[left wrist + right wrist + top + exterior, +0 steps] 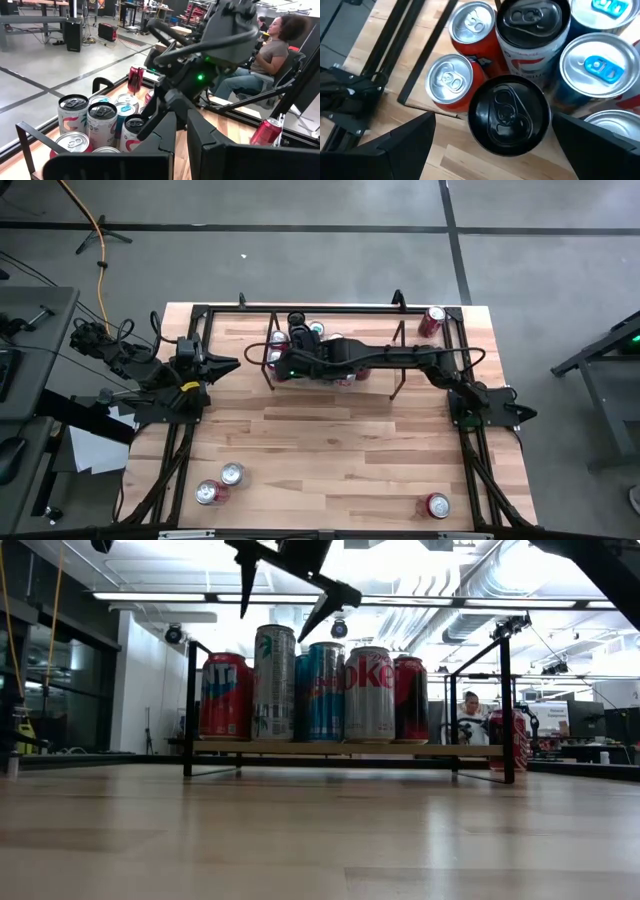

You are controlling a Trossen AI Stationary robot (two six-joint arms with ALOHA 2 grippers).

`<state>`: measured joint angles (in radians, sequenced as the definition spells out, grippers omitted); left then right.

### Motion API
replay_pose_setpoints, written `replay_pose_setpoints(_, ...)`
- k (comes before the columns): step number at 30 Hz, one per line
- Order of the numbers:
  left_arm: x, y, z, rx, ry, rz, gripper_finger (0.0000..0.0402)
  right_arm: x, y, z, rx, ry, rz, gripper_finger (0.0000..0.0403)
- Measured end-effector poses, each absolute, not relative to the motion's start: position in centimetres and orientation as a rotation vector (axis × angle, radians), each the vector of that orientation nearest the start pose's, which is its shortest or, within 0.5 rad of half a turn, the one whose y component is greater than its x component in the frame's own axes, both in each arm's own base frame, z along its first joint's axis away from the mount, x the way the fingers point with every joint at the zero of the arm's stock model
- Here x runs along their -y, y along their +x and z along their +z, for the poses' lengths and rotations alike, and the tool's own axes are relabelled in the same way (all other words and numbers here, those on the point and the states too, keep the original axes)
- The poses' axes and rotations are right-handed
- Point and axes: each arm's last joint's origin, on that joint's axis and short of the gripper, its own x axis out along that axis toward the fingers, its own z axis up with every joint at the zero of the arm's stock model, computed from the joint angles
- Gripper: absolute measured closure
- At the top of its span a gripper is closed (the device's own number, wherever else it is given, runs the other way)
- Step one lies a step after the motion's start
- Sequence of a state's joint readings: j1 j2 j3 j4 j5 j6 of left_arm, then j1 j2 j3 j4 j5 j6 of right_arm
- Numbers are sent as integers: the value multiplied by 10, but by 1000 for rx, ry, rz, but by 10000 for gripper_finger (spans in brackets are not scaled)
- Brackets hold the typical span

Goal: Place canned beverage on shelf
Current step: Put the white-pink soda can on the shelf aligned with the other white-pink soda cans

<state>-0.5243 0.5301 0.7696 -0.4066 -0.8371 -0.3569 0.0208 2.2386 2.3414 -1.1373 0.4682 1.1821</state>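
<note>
- From overhead, the right gripper (283,363) is hanging over the left end of the shelf (395,393), which is standing near the table's (330,450) far edge; a cluster of cans (318,330) is already crowding that end. Four more are waiting off the shelf: a pair of cans (220,484) near the front-left corner, a lone can (437,505) near the front-right, a red can (432,321) at the far-right corner. The left gripper (224,365) is idling at the left edge, fingers shut and empty.
- At table height, five cans are standing upright in a row on the shelf, a silver cola can (369,694) among them, with the spread fingers poised just above, gripping nothing.
- The left wrist view is showing the right arm looming over the packed cans, a seated person (261,56) behind.
- The right wrist view is looking straight down on a black-topped can (510,112) sitting between the wide-open fingers, apparently clear of both. The job looks partly done, by my reckoning.
</note>
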Motion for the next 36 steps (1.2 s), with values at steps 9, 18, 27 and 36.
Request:
replay_pose_setpoints(9,32,99,339,-73,-247,331,401,4,472,308,-625,842,-956,18)
replay_pose_setpoints(18,32,99,339,-75,-245,331,402,3,472,301,-675,833,-967,61)
replay_pose_setpoints(27,32,99,337,-91,-231,334,401,4,476,296,-667,842,-962,128)
replay_pose_setpoints(36,32,99,337,-90,-233,339,401,12,476,297,-707,767,-920,155)
